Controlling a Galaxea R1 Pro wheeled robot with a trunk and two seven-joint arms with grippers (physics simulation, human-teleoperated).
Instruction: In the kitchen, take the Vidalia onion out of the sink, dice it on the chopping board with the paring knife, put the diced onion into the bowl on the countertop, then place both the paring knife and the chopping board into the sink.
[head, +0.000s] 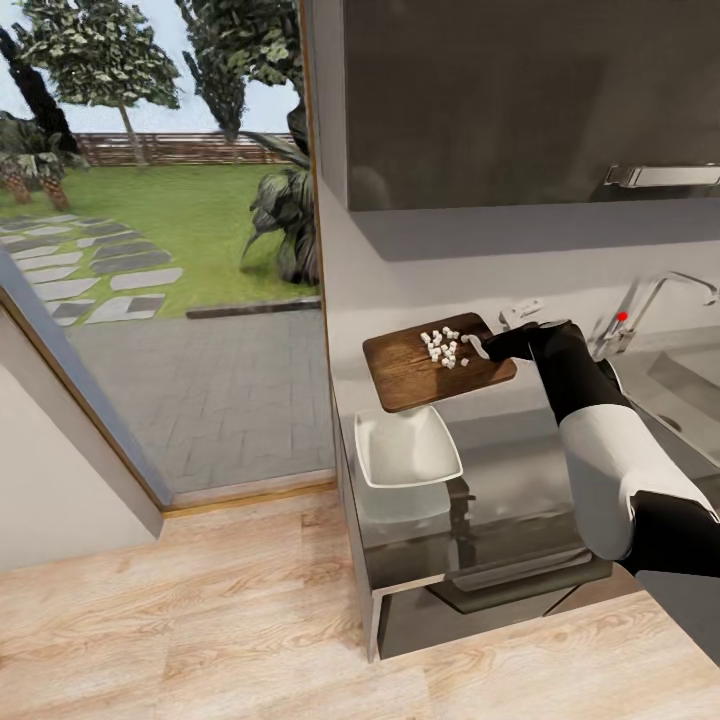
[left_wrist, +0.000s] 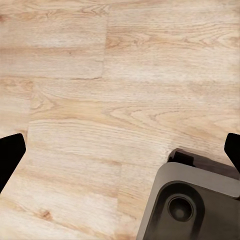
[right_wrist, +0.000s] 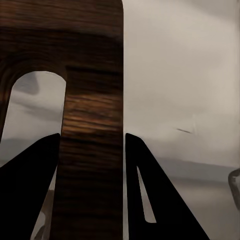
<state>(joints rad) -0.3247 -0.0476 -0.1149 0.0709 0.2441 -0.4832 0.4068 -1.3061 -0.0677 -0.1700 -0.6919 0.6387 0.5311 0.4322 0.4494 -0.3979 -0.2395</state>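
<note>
The brown chopping board (head: 415, 368) hangs in the air over the grey countertop (head: 510, 440), its lower edge above the far rim of the white bowl (head: 405, 450). Small white diced onion pieces (head: 445, 348) lie in a cluster on the board near my right gripper (head: 481, 346). That gripper is shut on the board's handle end; in the right wrist view its two dark fingers (right_wrist: 35, 190) clamp the wooden strip (right_wrist: 92, 125) beside the handle slot. The sink (head: 692, 378) with its chrome tap (head: 655, 295) and red knob lies to the right. My left gripper (left_wrist: 120, 155) is wide open over the floor. The paring knife is out of view.
A dark wall cabinet (head: 520, 100) hangs above the counter. Left of the counter's end, a glass wall looks onto a paved garden (head: 180, 300). Light wooden floor (head: 200, 620) runs in front. Dark drawers (head: 520, 585) sit under the worktop. The robot's base (left_wrist: 195, 205) is under my left hand.
</note>
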